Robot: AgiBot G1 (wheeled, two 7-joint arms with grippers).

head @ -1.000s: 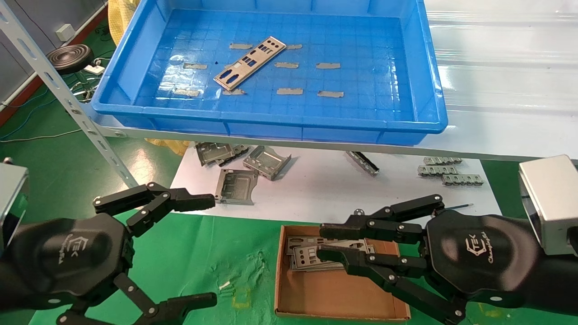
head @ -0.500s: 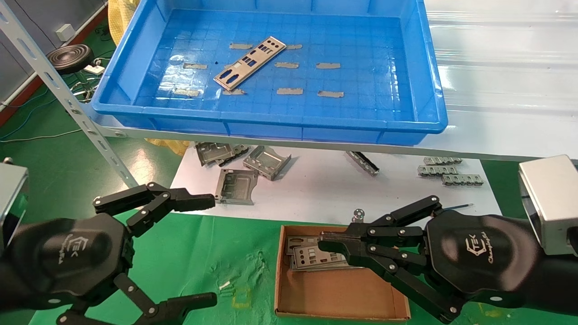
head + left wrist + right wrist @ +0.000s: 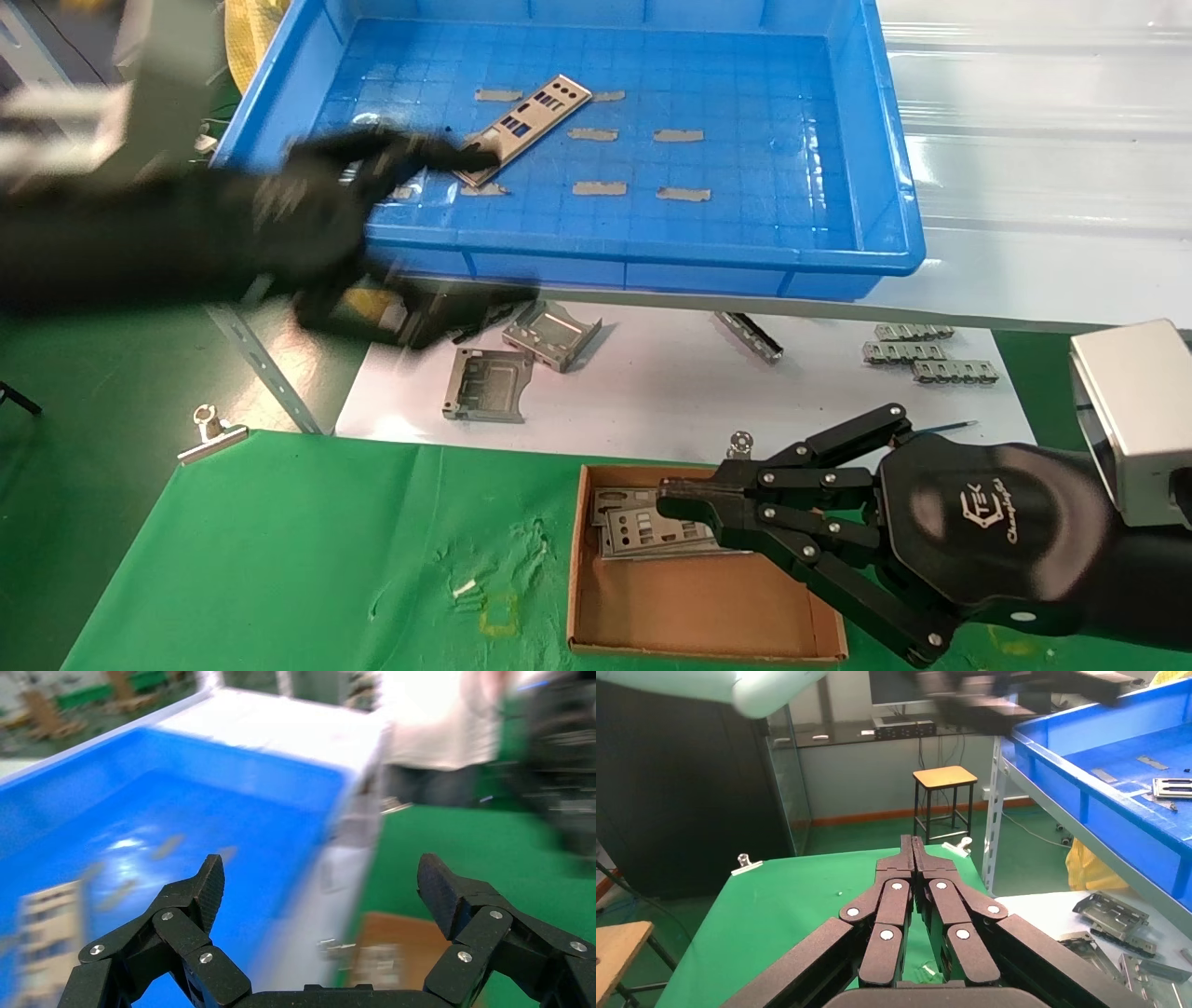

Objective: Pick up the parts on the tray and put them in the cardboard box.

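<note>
One silver punched plate (image 3: 517, 129) lies slantwise on the floor of the blue tray (image 3: 652, 253). My left gripper (image 3: 510, 225) is open and empty, blurred in motion at the tray's front left. Its upper finger is over the plate's near end; its lower finger hangs outside the front wall. In the left wrist view the left gripper (image 3: 320, 888) is wide open, with the tray (image 3: 140, 804) and the cardboard box (image 3: 393, 952) beyond. My right gripper (image 3: 666, 508) is shut and empty, just over the cardboard box (image 3: 689, 606), which holds a few plates (image 3: 643, 539).
Folded metal brackets (image 3: 549, 331) and small connector strips (image 3: 917, 354) lie on the white sheet below the tray. A slanted metal shelf upright (image 3: 265, 368) and a binder clip (image 3: 209, 433) are at the left. Grey tape strips (image 3: 596, 188) dot the tray floor.
My left arm has swung from the near left up to the tray's front left corner, jaws still open. My right gripper closed over the box a second ago and has stayed there.
</note>
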